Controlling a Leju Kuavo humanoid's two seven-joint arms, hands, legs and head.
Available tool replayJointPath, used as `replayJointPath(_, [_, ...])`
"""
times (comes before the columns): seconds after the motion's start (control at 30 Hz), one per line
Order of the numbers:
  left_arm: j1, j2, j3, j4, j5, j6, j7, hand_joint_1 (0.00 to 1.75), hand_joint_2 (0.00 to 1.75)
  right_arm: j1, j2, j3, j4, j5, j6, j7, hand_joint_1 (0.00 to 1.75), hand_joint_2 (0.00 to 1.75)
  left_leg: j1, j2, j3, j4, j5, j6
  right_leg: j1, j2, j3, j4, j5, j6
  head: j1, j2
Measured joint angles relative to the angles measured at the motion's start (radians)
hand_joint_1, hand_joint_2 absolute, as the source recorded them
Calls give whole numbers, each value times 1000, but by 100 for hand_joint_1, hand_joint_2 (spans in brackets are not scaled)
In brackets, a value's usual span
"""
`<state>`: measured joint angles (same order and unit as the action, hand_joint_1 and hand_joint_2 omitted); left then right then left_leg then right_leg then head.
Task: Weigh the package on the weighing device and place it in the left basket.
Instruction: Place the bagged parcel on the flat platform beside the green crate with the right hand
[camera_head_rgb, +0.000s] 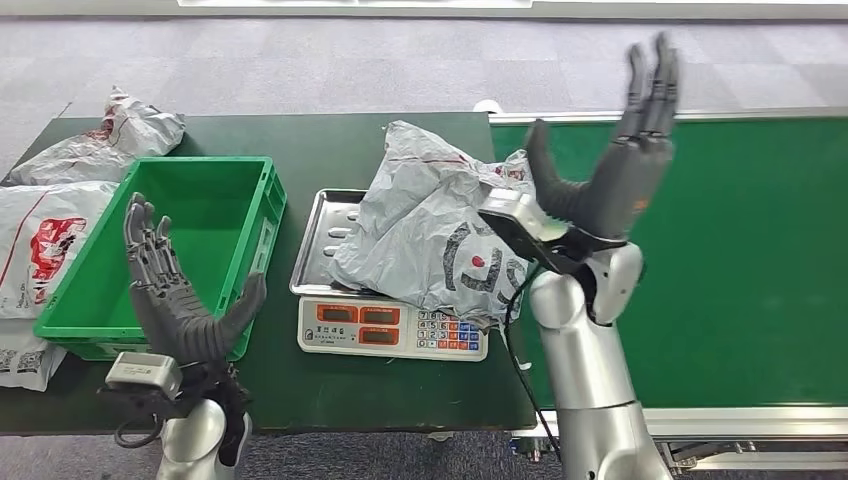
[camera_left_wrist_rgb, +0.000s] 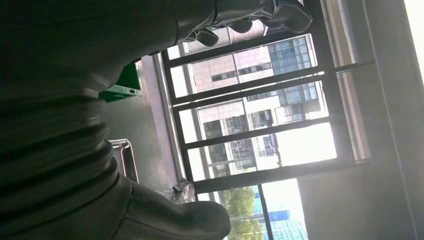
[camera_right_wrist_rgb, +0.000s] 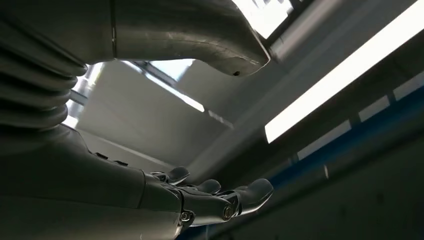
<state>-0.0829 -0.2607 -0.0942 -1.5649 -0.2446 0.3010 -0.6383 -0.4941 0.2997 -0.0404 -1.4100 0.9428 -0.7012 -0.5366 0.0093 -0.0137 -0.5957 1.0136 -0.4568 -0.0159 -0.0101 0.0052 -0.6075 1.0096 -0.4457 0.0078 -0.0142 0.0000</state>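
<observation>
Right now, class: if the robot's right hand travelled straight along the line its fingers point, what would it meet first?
Probably nothing nearby. The right hand is raised, open, fingers pointing upward; its wrist view looks toward ceiling lights, with no object in that line. The package lies on the scale, beside and below it.

We note two silver cylindrical forearms. Each ends in a dark grey hand: left hand (camera_head_rgb: 180, 300), right hand (camera_head_rgb: 610, 170), with a thick grey thumb and darker segmented fingers (camera_head_rgb: 652, 85). Grey camera box at each wrist. Black cable along the right forearm. Ribbed grey wrist cover.
</observation>
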Motion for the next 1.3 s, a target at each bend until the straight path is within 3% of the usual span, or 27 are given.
replayJointPath(0.07, [-38, -1, -13, 66, -37, 5, 1, 0, 175, 34, 13, -44, -183, -78, -4, -77, 0, 175, 0, -2, 0, 0, 0, 0, 0, -2, 1, 0, -1, 0, 0, 0])
replayJointPath(0.2, [-133, -1, -43, 203, -149, 36, 31, 0, 175, 85, 29, -79, -423, -184, -2, -146, 0, 175, -1, 1, 1, 0, 0, 1, -1, -1, 1, 0, 1, 1, 0, 0])
replayJointPath(0.4, [-347, 8, -131, 473, -518, 87, 190, 0, 175, 135, 42, -84, -627, -191, 0, -110, 0, 175, -1, 2, 1, 1, 2, 3, -1, -1, 1, 0, 3, 1, 0, 0])
replayJointPath(0.53, [-491, 14, -240, 671, -796, 56, 337, 0, 175, 150, 48, -61, -651, -217, 3, -133, 0, 175, -1, 2, 1, 1, 3, 3, -1, 0, 2, 0, 5, 1, 0, 0])
replayJointPath(0.63, [-570, 14, -312, 797, -862, 38, 387, 0, 175, 152, 51, -40, -646, -209, 4, -131, 0, 175, -1, 4, 1, 1, 3, 2, -1, 2, 1, 0, 5, 1, 0, 0])
replayJointPath(0.83, [-687, -3, -420, 1016, -907, 36, 420, 0, 175, 175, 55, 2, -628, -230, 5, -158, 0, 175, -1, 4, 0, 0, 3, 2, -1, 2, 1, 0, 5, 1, 0, 0])
replayJointPath(1.03, [-727, -16, -484, 1126, -970, 17, 436, 0, 175, 180, 55, 13, -619, -241, 5, -161, 0, 175, -1, 4, 0, 0, 3, 2, -1, 2, 0, 0, 5, 1, 0, 0])
replayJointPath(1.13, [-741, -20, -506, 1159, -991, -44, 404, 3, 175, 180, 55, 14, -616, -241, 5, -161, 0, 175, -1, 4, 0, 0, 3, 2, -1, 2, 0, 0, 5, 1, 0, 0])
replayJointPath(1.2, [-751, -20, -529, 1176, -1014, -111, 361, 41, 175, 180, 55, 14, -611, -241, 5, -161, 0, 175, -1, 4, 0, 0, 3, 2, -1, 2, 1, 0, 5, 1, 0, 0])
replayJointPath(1.27, [-764, -20, -555, 1188, -1036, -161, 323, 125, 175, 180, 55, 14, -606, -240, 5, -161, 0, 175, -1, 3, 0, 0, 3, 2, -1, 1, 1, 0, 5, 1, 0, 0])
replayJointPath(1.3, [-770, -20, -567, 1193, -1043, -174, 311, 150, 175, 180, 55, 14, -604, -239, 5, -161, 0, 175, -1, 3, 0, 0, 3, 2, -1, 1, 2, 0, 5, 1, 0, 0])
